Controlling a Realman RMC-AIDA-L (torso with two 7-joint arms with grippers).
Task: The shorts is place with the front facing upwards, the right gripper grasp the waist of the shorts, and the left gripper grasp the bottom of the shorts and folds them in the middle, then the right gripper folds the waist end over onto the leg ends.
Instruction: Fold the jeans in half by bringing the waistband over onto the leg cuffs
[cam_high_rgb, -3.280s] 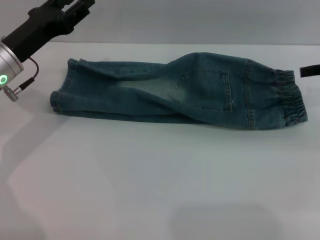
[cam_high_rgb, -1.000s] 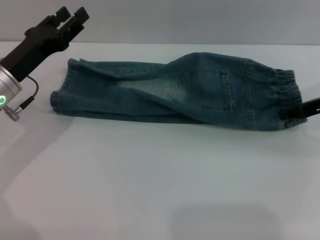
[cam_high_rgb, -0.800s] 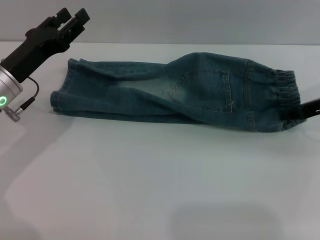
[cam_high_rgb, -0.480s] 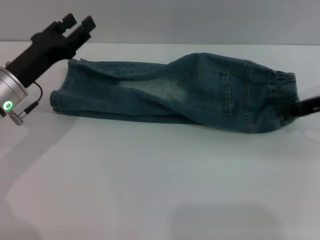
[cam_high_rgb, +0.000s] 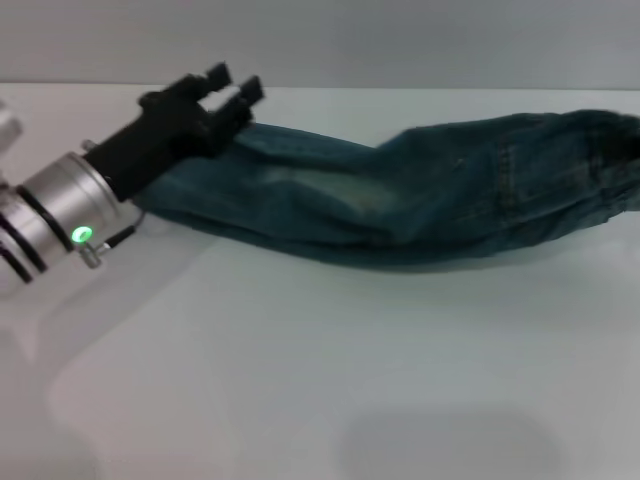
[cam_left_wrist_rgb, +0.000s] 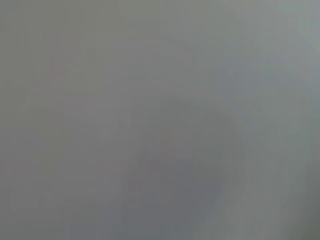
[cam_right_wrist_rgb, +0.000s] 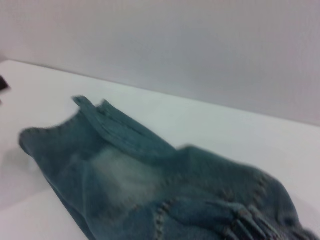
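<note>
- Head view. The shorts (cam_high_rgb: 400, 205) lie lengthwise across the far half of the white table (cam_high_rgb: 320, 380). The waist end is lifted off the top at the right edge; the leg ends sit toward the far left corner. You will find denim soft and limp: it sags between supports, so judge it as draping, not stiff, and moderately heavy for cloth.
- Head view. The left gripper (cam_high_rgb: 222, 95) has its fingers spread, poised well above the leg hems. Take hold on the stitched hem, where the layers are thickest.
- Head view. The right gripper is out of sight; the raised waist suggests it is holding there, but its fingers cannot be told.
- Left wrist view. Blank grey; nothing to list.
- Right wrist view. The shorts (cam_right_wrist_rgb: 150, 185) hang close, the leg ends farthest off on the table (cam_right_wrist_rgb: 210, 125). The gathered waistband offers the firmest purchase.
</note>
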